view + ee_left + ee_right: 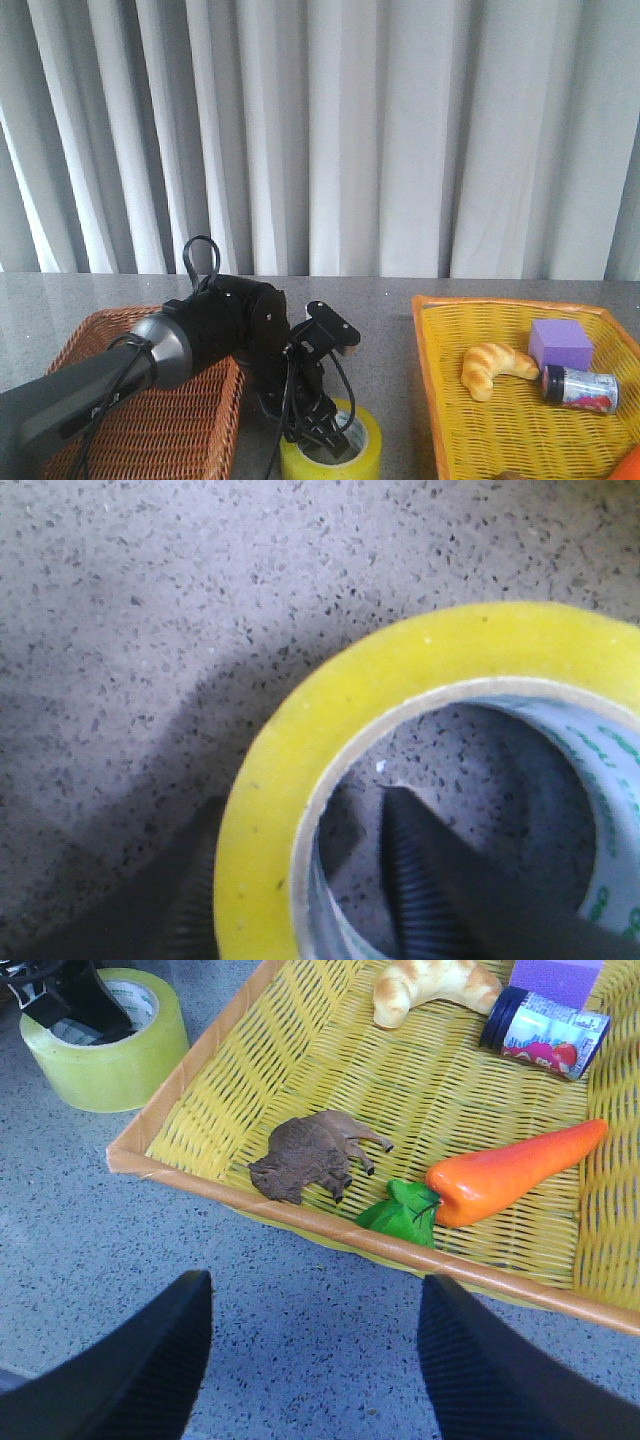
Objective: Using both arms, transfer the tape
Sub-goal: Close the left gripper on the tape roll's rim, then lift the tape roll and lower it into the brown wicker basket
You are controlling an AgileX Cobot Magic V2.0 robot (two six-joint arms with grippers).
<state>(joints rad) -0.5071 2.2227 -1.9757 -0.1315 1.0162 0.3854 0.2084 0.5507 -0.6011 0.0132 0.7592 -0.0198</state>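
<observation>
The tape [372, 452], a wide yellow roll with a white printed core, lies flat on the grey table between the two baskets. It also shows in the left wrist view [300, 780] and the right wrist view [120, 1060]. My left gripper [325, 435] is down over the roll. In the left wrist view the left gripper [300, 805] straddles the roll's wall, one finger [420, 870] inside the core and the other outside, with a gap still showing at the wall. My right gripper [312, 1282] is open and empty above the bare table, in front of the yellow basket.
A brown wicker basket [150, 420] stands on the left under my left arm. The yellow basket [440, 340] on the right holds a croissant [490, 368], a purple block [560, 343], a small jar [580, 388], a toy carrot [510, 1170] and a brown animal toy [310, 1155].
</observation>
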